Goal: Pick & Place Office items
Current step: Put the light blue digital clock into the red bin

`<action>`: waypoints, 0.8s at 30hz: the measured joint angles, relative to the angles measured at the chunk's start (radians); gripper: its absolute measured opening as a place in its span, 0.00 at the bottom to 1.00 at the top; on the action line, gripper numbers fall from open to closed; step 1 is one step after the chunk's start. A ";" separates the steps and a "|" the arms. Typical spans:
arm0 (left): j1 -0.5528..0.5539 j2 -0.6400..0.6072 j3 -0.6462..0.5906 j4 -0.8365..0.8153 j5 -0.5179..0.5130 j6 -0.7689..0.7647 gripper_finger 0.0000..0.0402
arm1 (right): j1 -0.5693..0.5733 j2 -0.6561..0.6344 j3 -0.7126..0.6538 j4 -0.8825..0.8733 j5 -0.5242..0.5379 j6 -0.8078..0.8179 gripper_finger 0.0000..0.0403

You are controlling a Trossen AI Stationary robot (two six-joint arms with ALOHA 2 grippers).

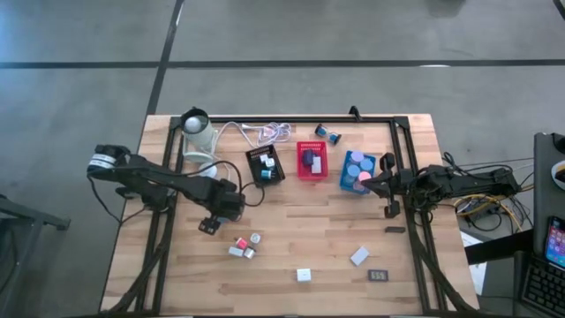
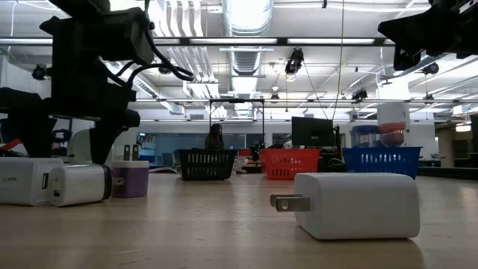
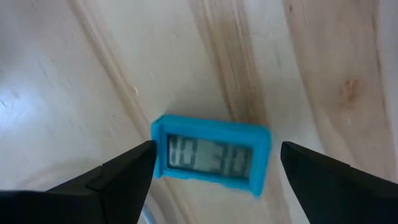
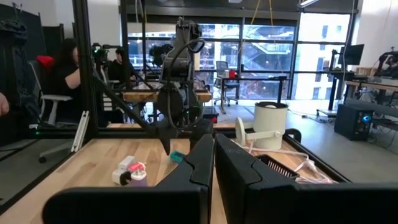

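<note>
The pale wooden table [image 1: 291,247] stands in an open workshop, with three mesh baskets in a row near its far edge and loose office items scattered toward the near edge. The left gripper [image 3: 214,171] hangs with its fingers spread wide and nothing between them, directly over a small blue-framed rectangle with a grey display [image 3: 211,154] that lies flat on the wood. That piece's long axis runs across the gap from one finger to the other, so the jaws as they stand would close on its short ends; it sits centred between them, and the move looks like a straight descent. In the high view the left gripper [image 1: 210,225] is just beside the cluster of pink and white blocks [image 1: 244,246]. The right gripper [image 1: 385,181] waits well apart by the blue basket [image 1: 357,172], fingers pressed together and holding nothing, so the left arm is plainly the nearer one.
</note>
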 joint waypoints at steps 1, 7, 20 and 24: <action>0.000 -0.001 -0.007 0.007 -0.005 0.002 0.87 | 0.000 0.000 0.000 0.000 0.000 0.000 0.03; 0.000 0.000 -0.048 0.073 0.000 0.019 0.87 | 0.000 0.000 0.000 0.000 -0.001 0.000 0.03; -0.001 0.000 -0.061 0.103 -0.004 0.017 0.87 | 0.000 0.000 0.000 0.000 0.000 -0.004 0.03; -0.001 0.000 -0.052 0.123 -0.014 0.010 0.85 | 0.000 0.000 0.000 0.000 0.000 -0.003 0.03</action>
